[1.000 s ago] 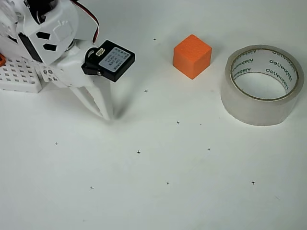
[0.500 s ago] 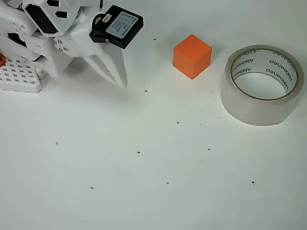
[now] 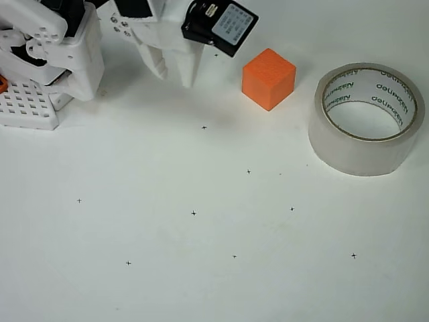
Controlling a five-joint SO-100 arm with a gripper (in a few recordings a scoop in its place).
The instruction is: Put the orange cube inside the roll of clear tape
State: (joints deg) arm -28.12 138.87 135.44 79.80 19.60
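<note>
The orange cube (image 3: 268,78) sits on the white table, upper middle of the overhead view. To its right, a short gap away, the roll of clear tape (image 3: 354,158) lies flat with its hole facing up and green lettering on its white core; the hole holds nothing. My white gripper (image 3: 175,74) hangs at the top of the picture, left of the cube and apart from it, tips pointing down the picture. Its two fingers stand slightly apart, open, with nothing between them.
A white perforated block (image 3: 27,105) with a tiny orange piece (image 3: 2,84) lies at the left edge beside the arm's base (image 3: 60,47). Small black cross marks dot the table.
The gripper has swung up and to the right, from the left-middle of the table to just left of the cube, and its fingertips have parted a little. Cube and tape have not moved.
</note>
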